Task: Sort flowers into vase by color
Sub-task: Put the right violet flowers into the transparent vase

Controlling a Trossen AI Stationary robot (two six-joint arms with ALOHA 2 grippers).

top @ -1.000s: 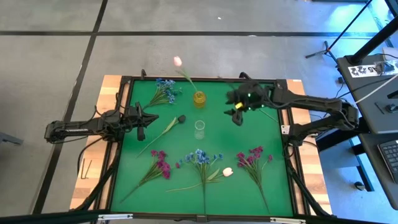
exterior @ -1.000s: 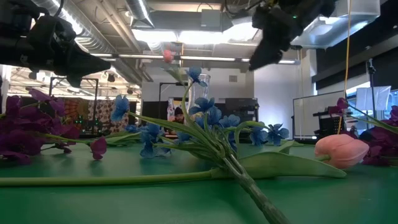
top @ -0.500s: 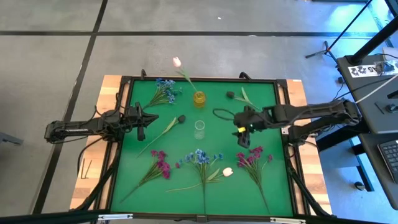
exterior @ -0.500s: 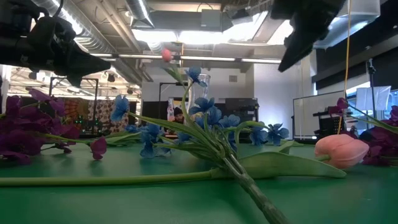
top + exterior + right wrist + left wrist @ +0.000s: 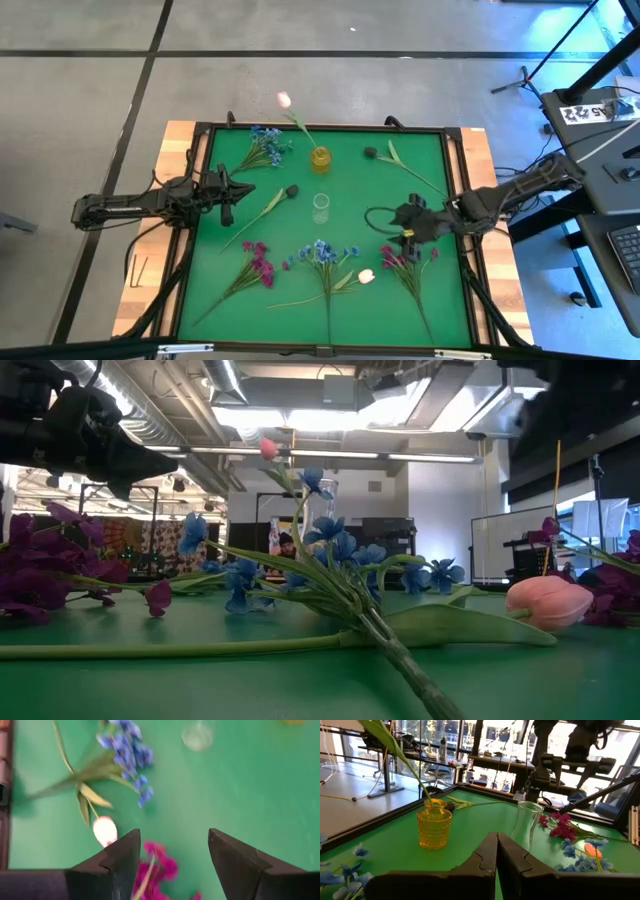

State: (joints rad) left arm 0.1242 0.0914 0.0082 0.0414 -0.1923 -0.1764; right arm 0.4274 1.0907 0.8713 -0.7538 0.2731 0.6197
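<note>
Lower right of the high view, on the green bench (image 5: 440,150): magenta spray (image 5: 408,252), judged light, limp-headed, best taken mid-stem; right gripper (image 5: 408,232) above it, fingers wide and empty; left gripper (image 5: 228,190) closed, empty, at left.

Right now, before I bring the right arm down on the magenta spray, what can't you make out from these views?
- Right gripper: open over the magenta spray; its stem is cut off by the right wrist view's edge.
- Low view: the right gripper is only a dark shape at the top corner, so its height is unclear.
- Clear vase: plainly empty in the left wrist view.
- Left gripper: shut, waiting.
</note>
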